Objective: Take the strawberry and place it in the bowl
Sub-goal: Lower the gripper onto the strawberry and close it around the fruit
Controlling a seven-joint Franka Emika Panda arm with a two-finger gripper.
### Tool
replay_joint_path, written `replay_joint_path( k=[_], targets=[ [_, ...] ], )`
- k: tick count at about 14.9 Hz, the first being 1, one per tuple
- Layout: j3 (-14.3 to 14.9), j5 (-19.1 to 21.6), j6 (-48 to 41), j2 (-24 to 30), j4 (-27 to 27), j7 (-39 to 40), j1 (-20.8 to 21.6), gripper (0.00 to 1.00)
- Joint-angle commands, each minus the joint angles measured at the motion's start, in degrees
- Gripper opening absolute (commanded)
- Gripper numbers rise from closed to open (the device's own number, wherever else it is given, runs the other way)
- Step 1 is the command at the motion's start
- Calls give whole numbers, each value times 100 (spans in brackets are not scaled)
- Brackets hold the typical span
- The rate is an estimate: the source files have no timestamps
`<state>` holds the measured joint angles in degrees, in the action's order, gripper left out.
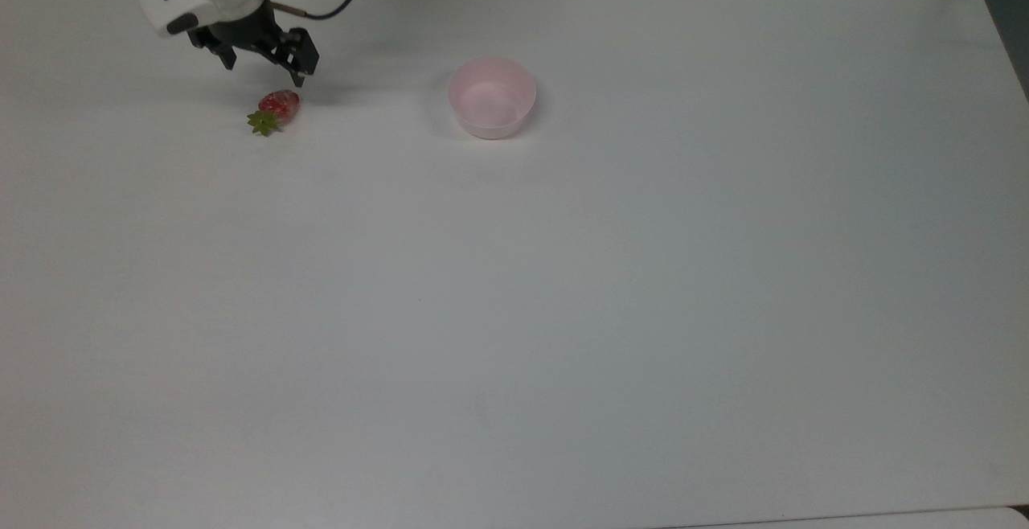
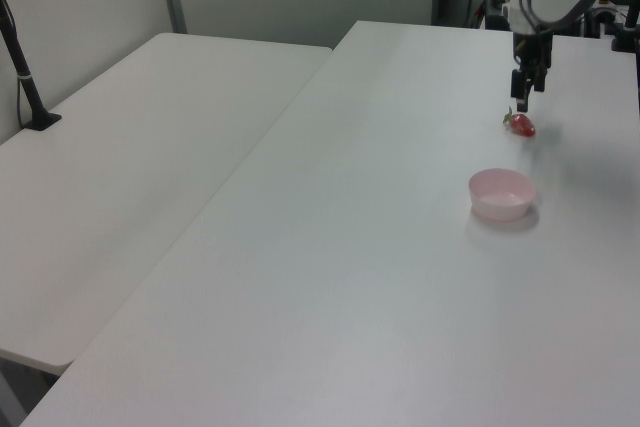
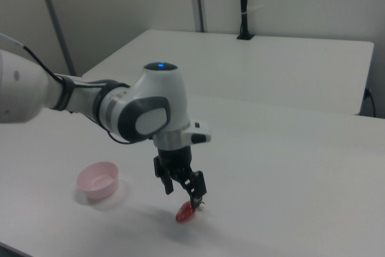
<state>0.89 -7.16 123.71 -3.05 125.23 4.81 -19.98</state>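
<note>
Top view: my gripper (image 1: pixel 264 64) hangs spread open just above the strawberry (image 1: pixel 274 108) — near the table's (image 1: pixel 563 312) far edge, bowl (image 1: pixel 491 98) apart.

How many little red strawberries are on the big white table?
1. The small glossy red strawberry with a green leafy cap lies on the white table, just below the black gripper and off to the top view's left of the pale pink round plastic bowl.
</note>
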Motion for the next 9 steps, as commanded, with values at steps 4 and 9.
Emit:
replay_joint_path(
  k=[4,9],
  targets=[
    [17,-102,425,-617,-16,-490,109,90],
    [-9,-58,488,-574,-104,-438,143,38]
  ],
)
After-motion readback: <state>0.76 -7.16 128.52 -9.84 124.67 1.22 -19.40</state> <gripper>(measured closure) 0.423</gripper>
